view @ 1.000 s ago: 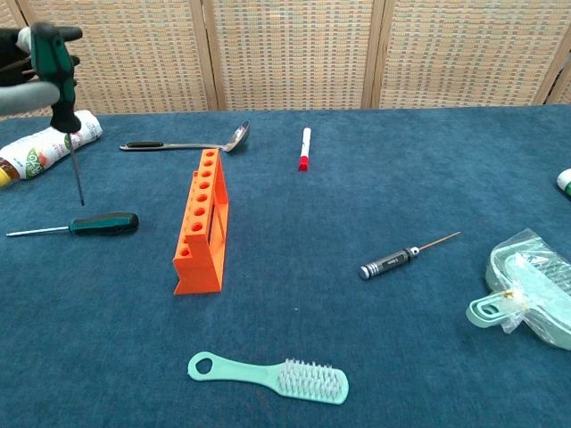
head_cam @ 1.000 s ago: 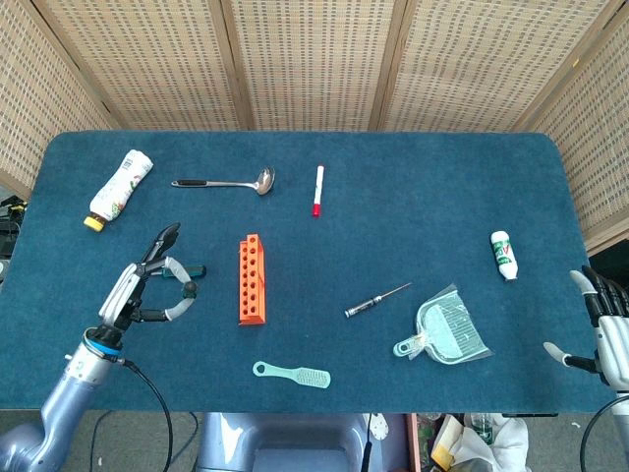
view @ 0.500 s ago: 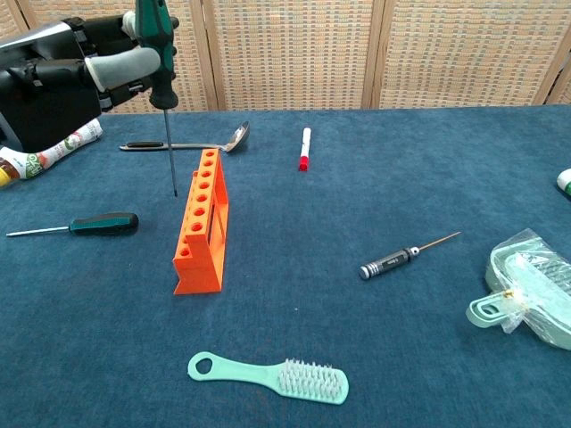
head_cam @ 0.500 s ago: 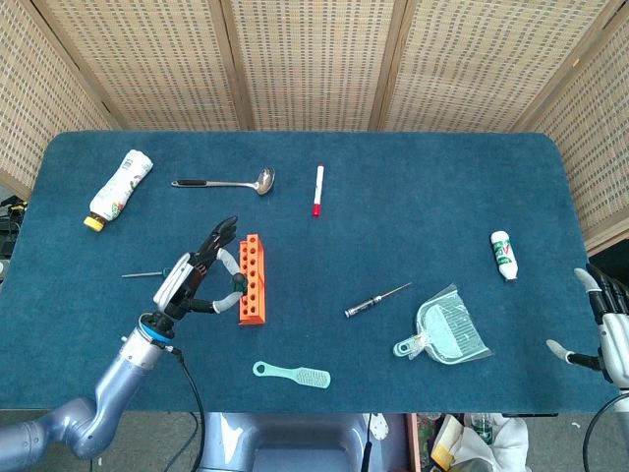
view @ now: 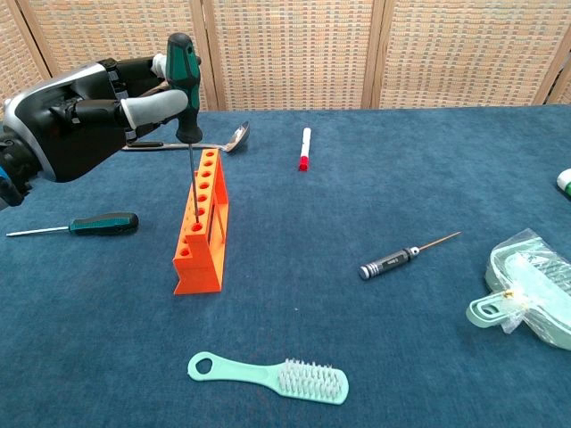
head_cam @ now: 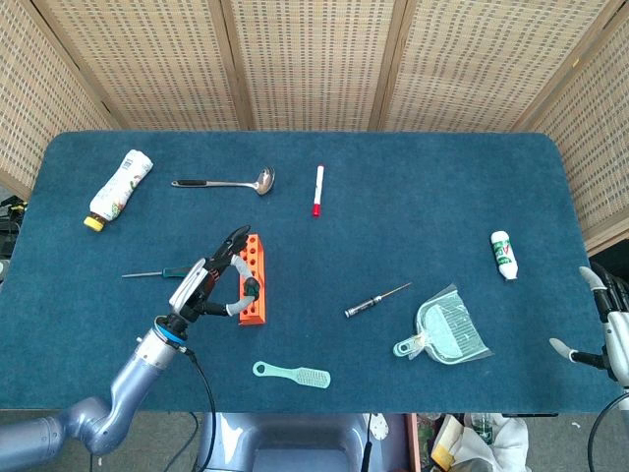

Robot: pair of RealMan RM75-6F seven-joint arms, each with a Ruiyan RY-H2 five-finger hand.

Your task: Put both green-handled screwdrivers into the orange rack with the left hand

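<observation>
The left hand (view: 85,111) grips one green-handled screwdriver (view: 185,85) by its handle, holding it upright over the orange rack (view: 202,223), with the shaft running down to one of the holes near the rack's front end; the tip appears to sit at or just inside that hole, though the chest view does not show clearly how deep it goes. Half a second ago the same screwdriver hung to the left of the rack with its tip beside the rack's far end, and a second ago it was further left still, out over the second screwdriver, so the hand has carried it across and lowered it onto the rack. In the head view the left hand (head_cam: 211,285) now lies against the rack's left side, closer to it than before. The second green-handled screwdriver (view: 85,225) lies flat on the blue table (view: 375,339) to the left of the rack, tip pointing left, in the same spot as in the earlier frames. The right hand (head_cam: 609,329) shows at the table's right edge with its fingers spread and nothing in it, almost where it was a second ago. The ladle (view: 183,143), red-capped marker (view: 305,148), black-handled precision driver (view: 397,259), mint brush (view: 272,374), dustpan (view: 531,290) and both bottles (head_cam: 118,187) (head_cam: 503,254) have not moved.
</observation>
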